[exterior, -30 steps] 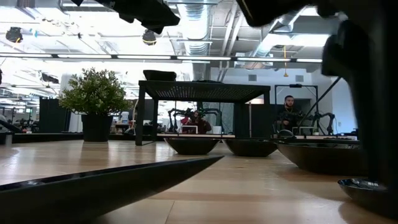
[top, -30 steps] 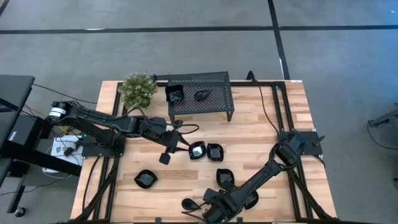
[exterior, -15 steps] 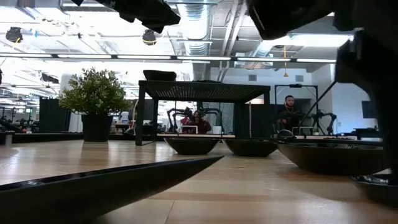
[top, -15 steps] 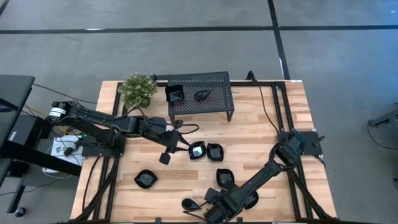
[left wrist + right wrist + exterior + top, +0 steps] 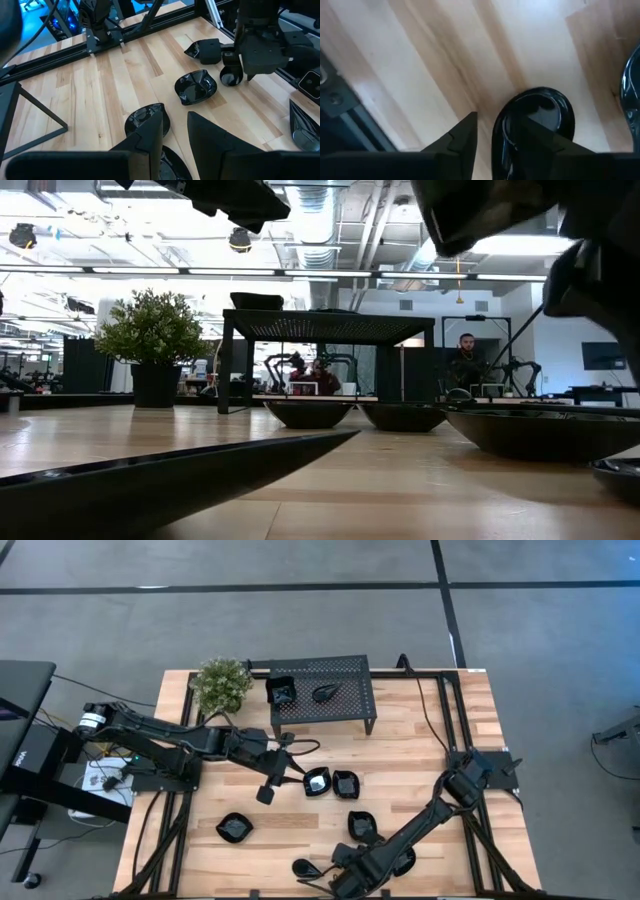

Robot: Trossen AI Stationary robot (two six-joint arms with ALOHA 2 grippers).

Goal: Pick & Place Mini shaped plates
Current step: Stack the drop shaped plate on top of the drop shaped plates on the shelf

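Several glossy black mini plates lie on the wooden table: two side by side [image 5: 317, 781] [image 5: 345, 784], one nearer [image 5: 362, 826], one toward the left [image 5: 235, 828], and a leaf-shaped one [image 5: 306, 867] at the near edge. Two more [image 5: 282, 692] [image 5: 325, 694] sit on the black perforated stand [image 5: 350, 680]. My right gripper [image 5: 335, 875] [image 5: 495, 131] is low at the near edge, still part open and closing on the leaf plate [image 5: 540, 112]. My left gripper [image 5: 272, 788] [image 5: 176, 122] hovers above the middle pair, its fingers a narrow gap apart, touching nothing. My right gripper has the leaf plate's rim [image 5: 499, 127] at its near end between the two fingers. One finger [image 5: 462, 137] is outside over the wood and the other is over the plate's hollow. The fingers slant down from above. In the low view the plate [image 5: 618, 478] sits at table height.
A potted plant [image 5: 221, 683] stands at the far left beside the stand. Black frame rails [image 5: 455, 710] and cables run along both table sides. Another plate [image 5: 404, 862] lies partly under my right arm. Bare wood lies between the stand and the middle plates.
My right gripper has shifted a little toward the table's right edge. In the low view the plate beneath it has slid the same way. My left arm and the other plates have kept still.
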